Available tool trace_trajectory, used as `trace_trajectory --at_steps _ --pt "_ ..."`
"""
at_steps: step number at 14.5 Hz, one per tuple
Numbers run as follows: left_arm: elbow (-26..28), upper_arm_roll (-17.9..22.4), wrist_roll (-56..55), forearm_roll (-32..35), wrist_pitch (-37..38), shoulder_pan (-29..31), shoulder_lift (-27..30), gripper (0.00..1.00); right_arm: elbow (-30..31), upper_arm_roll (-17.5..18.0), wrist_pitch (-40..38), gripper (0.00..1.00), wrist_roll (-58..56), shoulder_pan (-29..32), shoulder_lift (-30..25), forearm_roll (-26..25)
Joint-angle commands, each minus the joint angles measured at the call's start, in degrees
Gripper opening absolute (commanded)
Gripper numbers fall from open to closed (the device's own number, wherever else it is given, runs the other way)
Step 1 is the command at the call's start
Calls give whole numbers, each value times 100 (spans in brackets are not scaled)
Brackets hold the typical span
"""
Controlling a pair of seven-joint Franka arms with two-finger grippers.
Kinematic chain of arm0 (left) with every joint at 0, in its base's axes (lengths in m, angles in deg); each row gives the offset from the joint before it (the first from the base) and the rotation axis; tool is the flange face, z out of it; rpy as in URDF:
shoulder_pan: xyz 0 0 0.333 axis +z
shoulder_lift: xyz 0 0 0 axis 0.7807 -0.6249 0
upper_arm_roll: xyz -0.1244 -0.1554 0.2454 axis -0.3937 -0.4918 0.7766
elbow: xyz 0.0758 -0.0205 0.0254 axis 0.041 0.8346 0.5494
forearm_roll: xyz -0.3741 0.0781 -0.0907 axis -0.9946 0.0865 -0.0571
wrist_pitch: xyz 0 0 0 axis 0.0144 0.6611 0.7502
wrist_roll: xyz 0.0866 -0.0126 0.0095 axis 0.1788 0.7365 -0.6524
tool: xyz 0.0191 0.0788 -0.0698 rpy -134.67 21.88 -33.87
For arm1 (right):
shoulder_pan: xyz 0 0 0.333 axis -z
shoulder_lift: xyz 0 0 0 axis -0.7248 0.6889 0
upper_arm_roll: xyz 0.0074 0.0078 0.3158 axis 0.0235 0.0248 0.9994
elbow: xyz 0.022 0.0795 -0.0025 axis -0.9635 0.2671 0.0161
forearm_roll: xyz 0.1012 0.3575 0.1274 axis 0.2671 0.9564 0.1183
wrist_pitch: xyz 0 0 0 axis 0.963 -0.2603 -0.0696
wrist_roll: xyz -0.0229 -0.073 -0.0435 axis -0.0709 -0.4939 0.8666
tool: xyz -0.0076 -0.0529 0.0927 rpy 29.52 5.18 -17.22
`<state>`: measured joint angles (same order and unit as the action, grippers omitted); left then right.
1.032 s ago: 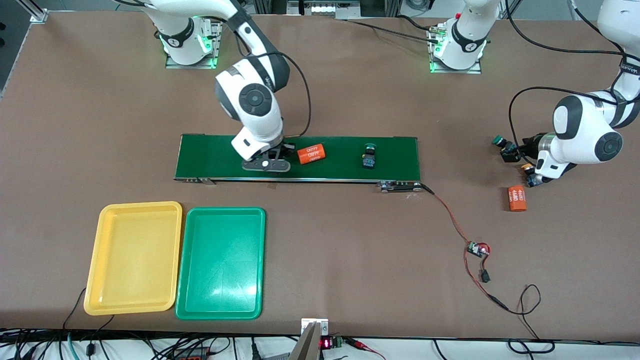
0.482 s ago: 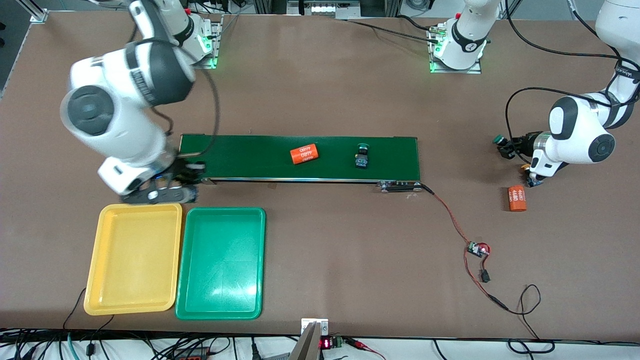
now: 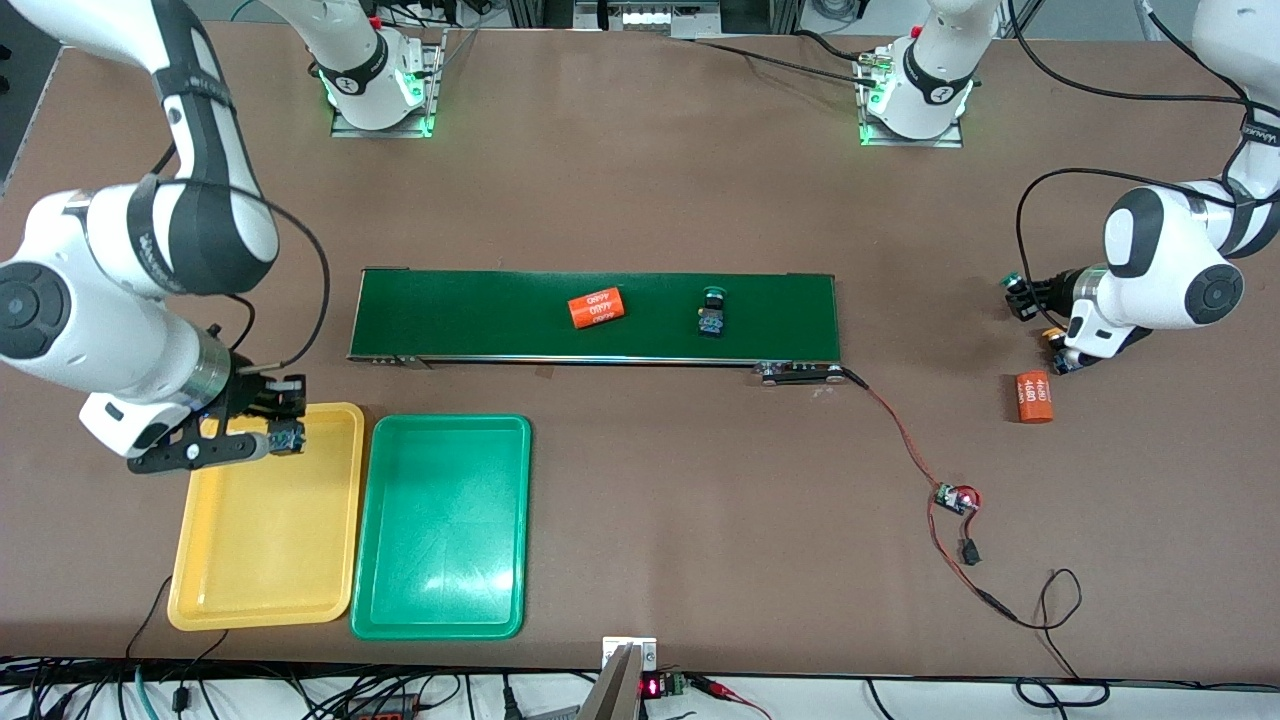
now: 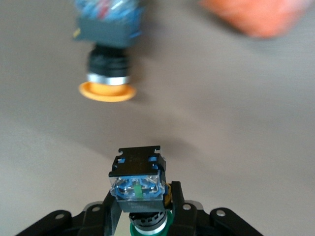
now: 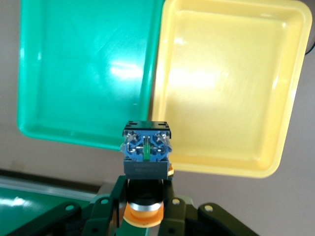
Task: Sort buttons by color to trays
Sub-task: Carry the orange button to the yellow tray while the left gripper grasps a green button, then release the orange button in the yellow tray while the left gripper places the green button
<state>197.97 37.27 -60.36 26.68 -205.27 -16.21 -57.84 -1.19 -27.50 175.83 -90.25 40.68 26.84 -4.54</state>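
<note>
front view: right gripper hangs over the yellow tray, at that tray's edge nearest the conveyor belt, clamped on a yellow-capped button. green tray sits just beside the yellow tray, toward the left arm's end; both trays lie nearer the camera than the belt. on the belt: an orange cylinder with white print and a green-capped button, apart from each other, the button toward the left arm's end. left gripper is at the left arm's end of the table, well away from the belt, closed on a second green-capped button with only a sliver of green showing. another yellow-capped button lies on the table mostly hidden under the left wrist, and a second orange cylinder lies a bit nearer the camera than it. a red and black wire runs from the belt's end to a small circuit board.

left wrist view: left gripper grips the green-capped button by its neck, blue and black body pointing away from the wrist, green cap edge just visible at the fingers. the yellow-capped button lies on its side on the table, blurred. orange cylinder is a blur at the frame edge.

right wrist view: right gripper clamps the yellow-capped button the same way, orange cap between the fingers, blue body outward. the yellow tray and green tray lie side by side below it; the button lines up roughly with the seam between them. a strip of the conveyor belt shows at one corner.
</note>
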Motion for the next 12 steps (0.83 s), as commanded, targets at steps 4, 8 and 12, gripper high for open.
trace_trajectory --at_steps 4,8,12 --pt "-414 -1549 -55 -719 182 -514 543 12 -180 84 747 14 -289 542 810 -58" --pt "-644 -1780 -81 -845 130 -1469 403 12 -180 76 1485 15 -289 735 1372 -101" --pt "-767 -1754 -37 -802 -660 -2156 -80 12 -145 76 1900 37 -210 771 1637 -233"
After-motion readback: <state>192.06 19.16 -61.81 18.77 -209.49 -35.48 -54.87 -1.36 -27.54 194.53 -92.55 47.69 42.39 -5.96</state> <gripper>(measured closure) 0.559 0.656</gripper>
